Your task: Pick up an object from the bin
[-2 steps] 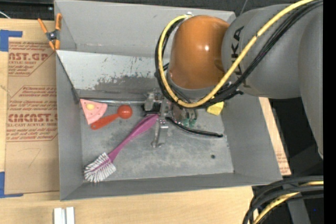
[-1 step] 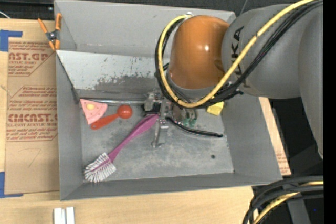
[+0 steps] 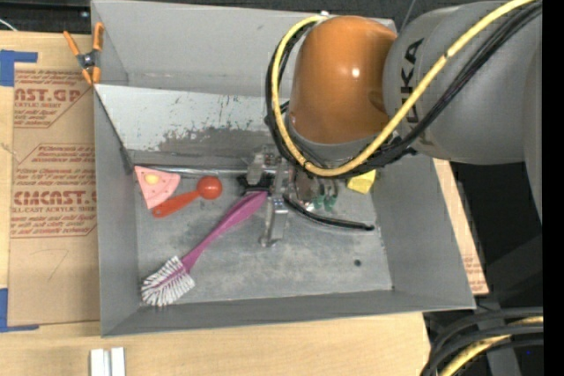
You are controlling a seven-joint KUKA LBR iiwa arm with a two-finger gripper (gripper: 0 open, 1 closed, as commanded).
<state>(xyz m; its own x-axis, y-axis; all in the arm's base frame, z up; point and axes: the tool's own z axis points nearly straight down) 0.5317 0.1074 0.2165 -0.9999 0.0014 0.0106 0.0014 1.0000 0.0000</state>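
Pincer (image 3: 273, 221) is low over the bin (image 3: 176, 106) floor, hanging below the orange cover (image 3: 339, 79). Cannot tell from this view whether it is wide or narrow, nor whether anything is held in it. Nearest thing: a brush (image 3: 214, 238) with a purple-pink handle and white bristles. The handle's top end is at or just beside the pincer, and the rest runs away from it down and to the view's left, bristle head farthest off. Judged to be the likely target. Further out on that same side, above the brush: a red spoon-like piece (image 3: 181, 201) and a pink wedge (image 3: 156, 182), both apart from the handle. On the pincer's other side, partly under the arm, a yellow piece (image 3: 361, 182). To do the step well: straddle the handle squarely across its width, close only once it sits well inside, and lift straight up. A grasp at the handle's end leaves the bristle head hanging, so expect the brush to tilt or swing.
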